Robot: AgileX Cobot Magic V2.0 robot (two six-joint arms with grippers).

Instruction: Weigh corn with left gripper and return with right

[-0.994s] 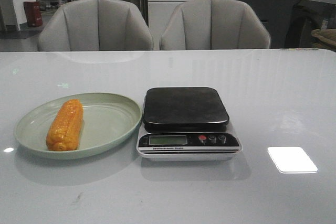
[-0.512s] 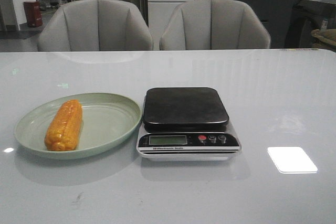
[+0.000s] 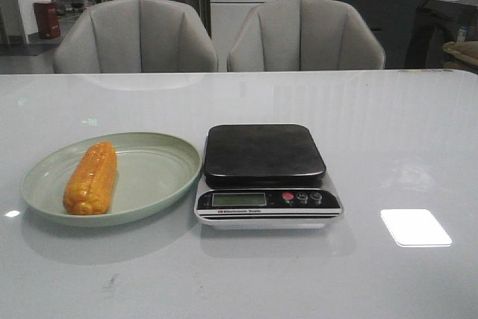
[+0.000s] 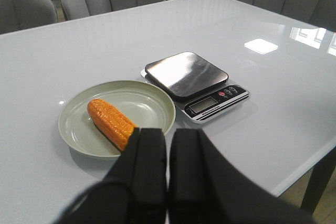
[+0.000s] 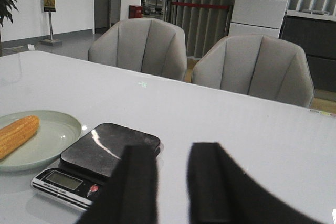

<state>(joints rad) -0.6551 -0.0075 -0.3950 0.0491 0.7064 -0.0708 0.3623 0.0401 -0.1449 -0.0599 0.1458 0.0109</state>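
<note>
The corn (image 3: pixel 91 178), an orange-yellow cob, lies lengthwise on the left part of a pale green plate (image 3: pixel 157 173). It also shows in the left wrist view (image 4: pixel 111 123) and the right wrist view (image 5: pixel 18 132). Neither gripper shows in the front view. My left gripper (image 4: pixel 168 132) is shut with nothing between its black fingers and hovers high above the table, well back from the plate (image 4: pixel 152 103) and the cob. My right gripper (image 5: pixel 172 150) is open and empty, well above the table to the right of the scale (image 5: pixel 110 150).
A digital kitchen scale (image 3: pixel 263 153) with a black platform stands right of the plate, almost touching it, platform bare. It also shows in the left wrist view (image 4: pixel 186 74). Two grey chairs (image 3: pixel 134 35) stand behind the white table (image 3: pixel 388 132).
The corn has shifted very slightly to the left on the plate. My right gripper has moved lower and turned. Nothing else has moved.
</note>
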